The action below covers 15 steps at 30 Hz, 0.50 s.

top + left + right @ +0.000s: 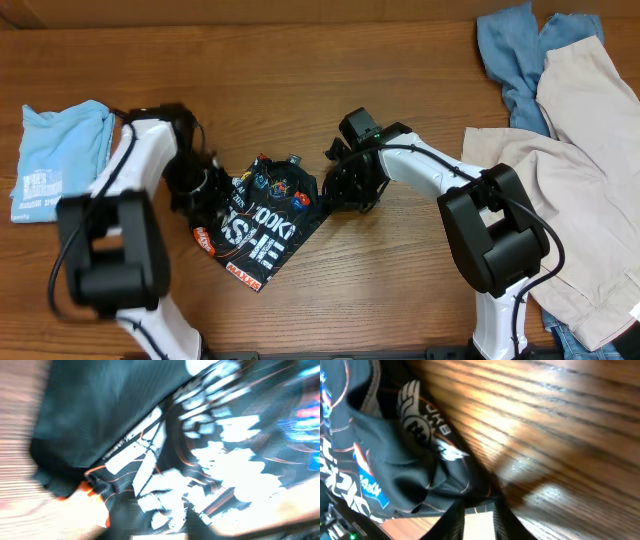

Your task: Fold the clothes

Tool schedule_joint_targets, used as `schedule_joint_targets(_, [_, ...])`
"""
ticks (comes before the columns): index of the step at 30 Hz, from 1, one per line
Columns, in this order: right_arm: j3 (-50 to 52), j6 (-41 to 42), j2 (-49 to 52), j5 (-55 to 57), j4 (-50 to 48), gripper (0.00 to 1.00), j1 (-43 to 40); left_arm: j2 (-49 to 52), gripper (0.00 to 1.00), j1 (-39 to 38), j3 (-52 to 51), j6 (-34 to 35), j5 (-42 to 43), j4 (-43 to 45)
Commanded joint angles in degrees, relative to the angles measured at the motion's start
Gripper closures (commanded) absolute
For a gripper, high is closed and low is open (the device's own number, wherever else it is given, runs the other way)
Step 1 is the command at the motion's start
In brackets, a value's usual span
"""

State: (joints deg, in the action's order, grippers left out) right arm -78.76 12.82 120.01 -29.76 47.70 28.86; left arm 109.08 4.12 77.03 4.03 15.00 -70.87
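While the light blue garment (55,160) lies folded at the far left of the counter (300,60), the left fingers (203,186) are raised over the left edge of the black garment (262,225). It sits crumpled into a rough diamond in the middle, white lettering up. Whether those fingers are spread or pinching cloth I cannot tell: from above they are lost in the dark mass, and the left wrist view is a blur of black fabric and white print. The right fingers (348,186) are at the garment's upper right corner, and again I cannot make out their state, since the right wrist view shows only a rumpled black edge on the wood. Far right, a beige garment (590,160) and a blue one (515,55) lie in a heap. To my eye the step is spreading the black piece flat. Each side should take a single layer at an outer edge, then both should pull apart evenly and low, without dragging bunched cloth across the wood.
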Motion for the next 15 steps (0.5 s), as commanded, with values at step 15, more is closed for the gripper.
schedule_joint_targets(15, [-1.3, -0.9, -7.4, 8.4, 2.6, 0.71, -0.9, 4.7, 0.00, 2.0, 0.2, -13.6, 8.3, 16.5])
